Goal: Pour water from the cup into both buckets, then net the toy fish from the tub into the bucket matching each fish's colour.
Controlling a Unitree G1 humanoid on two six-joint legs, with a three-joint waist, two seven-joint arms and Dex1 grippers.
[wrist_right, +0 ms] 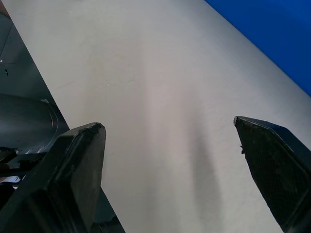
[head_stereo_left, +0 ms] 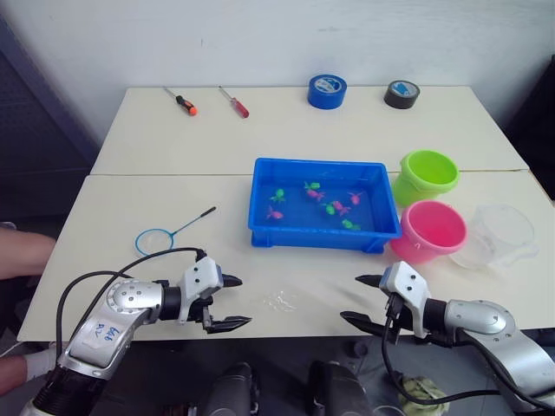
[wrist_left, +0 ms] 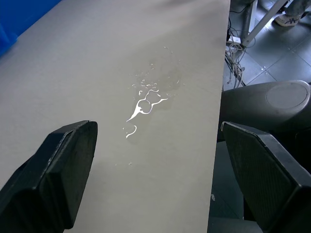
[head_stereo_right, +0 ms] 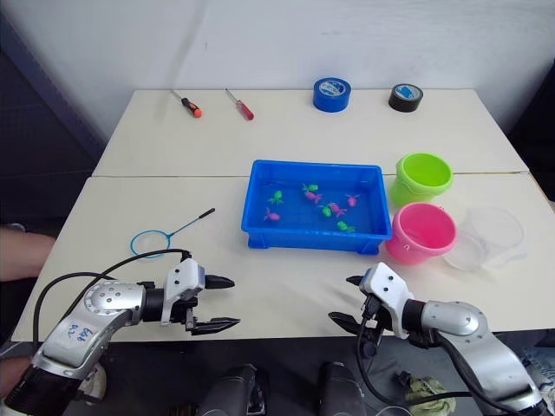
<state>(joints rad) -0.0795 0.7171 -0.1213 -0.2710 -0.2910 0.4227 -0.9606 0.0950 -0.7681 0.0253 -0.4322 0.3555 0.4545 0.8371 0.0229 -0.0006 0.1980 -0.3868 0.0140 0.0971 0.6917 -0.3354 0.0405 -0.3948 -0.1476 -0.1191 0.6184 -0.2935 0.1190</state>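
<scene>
**Waiting at the near edge, both grippers empty**

Hovering over the front of the table [head_stereo_left: 173,217], the left gripper [head_stereo_left: 232,302] has its two black fingers spread wide with nothing between them; a small splash of water [wrist_left: 146,104] glistens on the tabletop just ahead of it. The right gripper [head_stereo_left: 362,300] sits opposite, near the same edge, its fingers equally far apart and holding nothing.

The tub [head_stereo_left: 260,227] stands at mid-table with pink and green toy fish [head_stereo_left: 340,208] scattered inside. Just to its right the green bucket [head_stereo_left: 427,172] stands behind the pink bucket [head_stereo_left: 430,232], and the clear cup [head_stereo_left: 503,234] stands upright just beside the pink one. The net [head_stereo_left: 158,240] lies flat on the table left of the tub, well apart from it, handle angled toward the tub.

Two screwdrivers [head_stereo_left: 183,102] and two rolls of tape [head_stereo_left: 327,90] lie along the far edge.
</scene>
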